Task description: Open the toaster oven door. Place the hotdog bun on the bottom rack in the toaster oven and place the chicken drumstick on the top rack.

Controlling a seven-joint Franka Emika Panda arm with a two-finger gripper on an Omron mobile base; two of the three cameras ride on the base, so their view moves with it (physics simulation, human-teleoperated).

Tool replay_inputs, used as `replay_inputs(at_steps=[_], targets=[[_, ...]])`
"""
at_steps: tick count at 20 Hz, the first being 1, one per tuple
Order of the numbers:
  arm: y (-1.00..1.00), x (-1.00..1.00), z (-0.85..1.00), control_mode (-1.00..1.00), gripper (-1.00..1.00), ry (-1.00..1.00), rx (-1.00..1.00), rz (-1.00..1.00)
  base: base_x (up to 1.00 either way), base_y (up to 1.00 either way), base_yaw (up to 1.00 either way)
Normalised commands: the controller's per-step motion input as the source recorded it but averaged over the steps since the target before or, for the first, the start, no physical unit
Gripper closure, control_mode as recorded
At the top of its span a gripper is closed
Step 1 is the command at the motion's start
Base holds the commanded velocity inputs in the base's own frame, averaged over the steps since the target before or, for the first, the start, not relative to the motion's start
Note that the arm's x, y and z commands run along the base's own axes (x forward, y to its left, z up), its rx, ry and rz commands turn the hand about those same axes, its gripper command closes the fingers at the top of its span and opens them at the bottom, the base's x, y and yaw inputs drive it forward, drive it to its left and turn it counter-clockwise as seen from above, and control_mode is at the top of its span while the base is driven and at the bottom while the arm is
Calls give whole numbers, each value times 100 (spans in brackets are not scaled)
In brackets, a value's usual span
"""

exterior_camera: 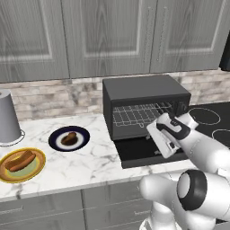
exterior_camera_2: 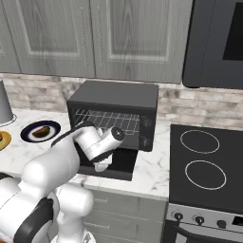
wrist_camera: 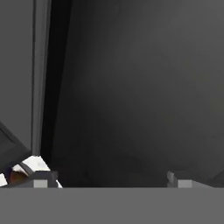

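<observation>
The toaster oven (exterior_camera: 143,92) (exterior_camera_2: 114,97) stands on the counter, its door (exterior_camera: 134,155) (exterior_camera_2: 122,163) folded down flat in front. Silver wire racks (exterior_camera: 134,116) (exterior_camera_2: 109,118) show inside; I cannot tell the top rack from the bottom rack. My gripper (exterior_camera: 166,150) (exterior_camera_2: 102,164) (wrist_camera: 109,181) hangs just over the lowered door, pointing down at it, open with nothing between the fingers. The hotdog bun (exterior_camera: 20,161) lies on a yellow plate (exterior_camera: 36,173) at the far left. On a dark blue plate (exterior_camera: 83,134) beside it sits the chicken drumstick (exterior_camera: 69,138) (exterior_camera_2: 42,131).
A grey paper towel roll stands at the back left of the marble counter (exterior_camera: 94,159). The black stovetop (exterior_camera: 211,121) (exterior_camera_2: 204,161) lies right of the oven. Grey wall cabinets (exterior_camera: 108,36) hang above, and a dark microwave (exterior_camera_2: 218,42) hangs over the stove.
</observation>
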Motion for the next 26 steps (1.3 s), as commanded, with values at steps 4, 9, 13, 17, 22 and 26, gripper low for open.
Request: replay_inputs(at_steps=[4,9,13,17,22,26], targets=[[3,0,-62,-100,-100,-1,0,0,0,0,0],[0,-1,-27,-100,-100,-8,6,0,0,0,0],[-4,-1,24,-100,-100,-14,19,-6,0,0,0],[0,7,29,-100,-100,-10,18,-11,0,0,0],[0,29,35,-100,-100,-4,17,-15,0,0,0],[0,26,35,-100,-100,-3,18,-15,0,0,0]])
